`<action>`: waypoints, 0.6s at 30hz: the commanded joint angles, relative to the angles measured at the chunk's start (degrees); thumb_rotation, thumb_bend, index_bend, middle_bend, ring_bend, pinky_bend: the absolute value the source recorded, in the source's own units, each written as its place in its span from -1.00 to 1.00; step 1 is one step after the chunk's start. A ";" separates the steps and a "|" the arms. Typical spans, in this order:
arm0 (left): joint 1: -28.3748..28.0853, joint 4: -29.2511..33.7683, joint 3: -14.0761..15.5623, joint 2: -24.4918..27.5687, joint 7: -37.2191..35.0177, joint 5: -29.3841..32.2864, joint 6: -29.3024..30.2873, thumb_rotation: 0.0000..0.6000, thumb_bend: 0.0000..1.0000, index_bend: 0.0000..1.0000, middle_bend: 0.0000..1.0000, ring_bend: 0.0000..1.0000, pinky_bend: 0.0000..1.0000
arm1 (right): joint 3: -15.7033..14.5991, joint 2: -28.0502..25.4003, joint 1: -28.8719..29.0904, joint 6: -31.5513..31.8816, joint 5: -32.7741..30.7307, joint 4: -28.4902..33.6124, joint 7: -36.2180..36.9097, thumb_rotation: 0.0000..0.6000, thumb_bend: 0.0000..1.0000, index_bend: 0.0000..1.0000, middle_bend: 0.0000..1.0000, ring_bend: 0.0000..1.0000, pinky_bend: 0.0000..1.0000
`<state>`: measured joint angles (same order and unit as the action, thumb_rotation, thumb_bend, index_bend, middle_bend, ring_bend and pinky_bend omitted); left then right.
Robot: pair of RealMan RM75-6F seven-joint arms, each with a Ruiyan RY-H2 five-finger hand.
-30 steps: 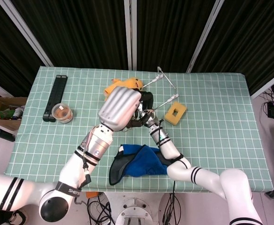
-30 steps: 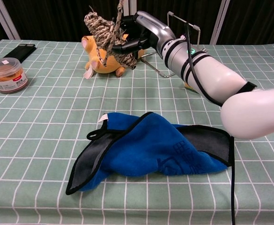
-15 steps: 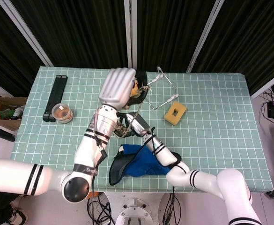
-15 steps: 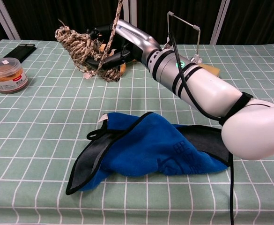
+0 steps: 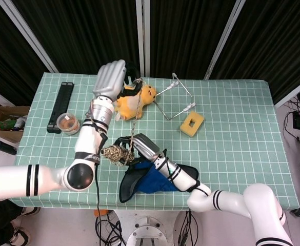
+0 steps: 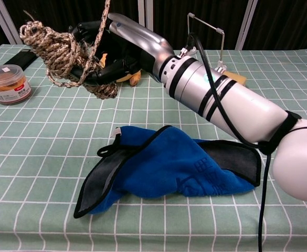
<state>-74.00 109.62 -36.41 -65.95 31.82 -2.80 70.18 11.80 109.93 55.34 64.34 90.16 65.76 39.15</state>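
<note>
Overhead, the right hand (image 5: 132, 145) grips a bundle of rope (image 5: 116, 153), its fingers (image 6: 98, 52) curled around the coils; the bundle hangs in the air above the table (image 5: 232, 133), at about ten o'clock from the blue cloth (image 5: 151, 179). One strand of rope runs up from the bundle to the left hand (image 5: 110, 78), which is raised high at twelve o'clock with its fingers curled; whether it pinches the strand cannot be told. A yellow plush toy (image 5: 138, 97) lies just at three o'clock of the left hand. The round container (image 6: 5, 83) sits at nine o'clock, beside a black bar (image 5: 60, 105).
</note>
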 commanded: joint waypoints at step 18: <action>9.52 -10.65 6.48 1.55 -6.48 -0.13 -11.07 1.00 0.07 0.46 0.20 0.14 0.40 | 0.62 -2.02 -7.32 9.23 -1.69 3.57 3.98 1.00 0.49 0.56 0.16 0.13 0.45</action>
<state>-64.75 99.05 -30.22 -64.59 25.51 -2.65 59.42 12.32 107.87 48.14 73.46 88.59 69.37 43.00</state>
